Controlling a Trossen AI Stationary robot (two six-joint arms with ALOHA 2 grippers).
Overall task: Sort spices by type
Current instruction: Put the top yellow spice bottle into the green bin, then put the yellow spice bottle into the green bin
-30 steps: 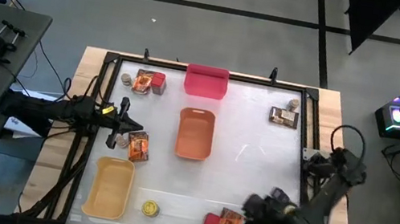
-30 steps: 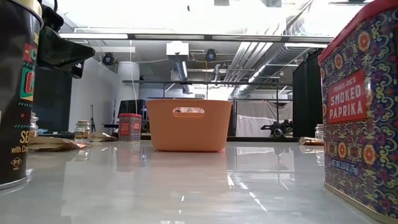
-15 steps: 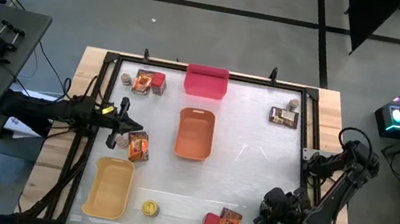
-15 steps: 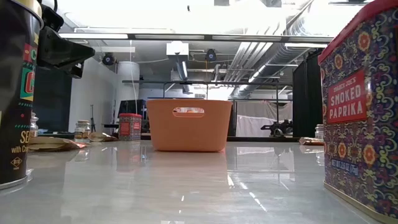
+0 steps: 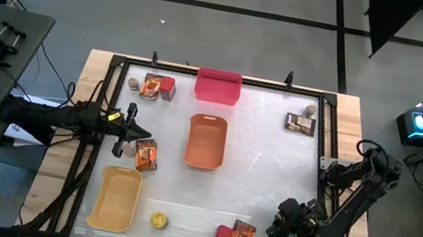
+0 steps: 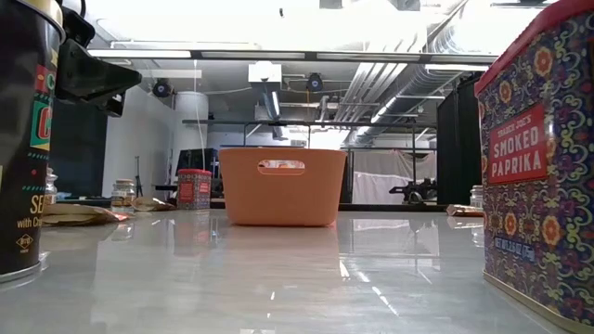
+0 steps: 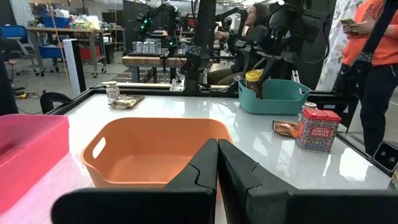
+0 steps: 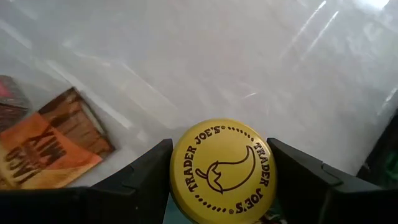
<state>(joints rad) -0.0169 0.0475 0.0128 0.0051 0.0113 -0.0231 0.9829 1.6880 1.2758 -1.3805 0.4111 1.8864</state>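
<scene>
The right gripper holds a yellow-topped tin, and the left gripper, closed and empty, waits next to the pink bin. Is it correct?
Nearly. In the left wrist view the left gripper, shut and empty, faces the orange bin; the pink bin is off to one side. The right wrist view shows the right gripper around the yellow-topped tin.

We see bright overhead light, w/ streaks of glare across the glossy white table (image 5: 262,174) and mirror-like reflections on it in the low view. Ceiling there is blown out to white; the nearest tin (image 6: 540,167) fills the edge, sharp enough to read. The yellow tin lid (image 8: 224,167) is crisp, the right gripper's fingers dark & soft close-up.
</scene>
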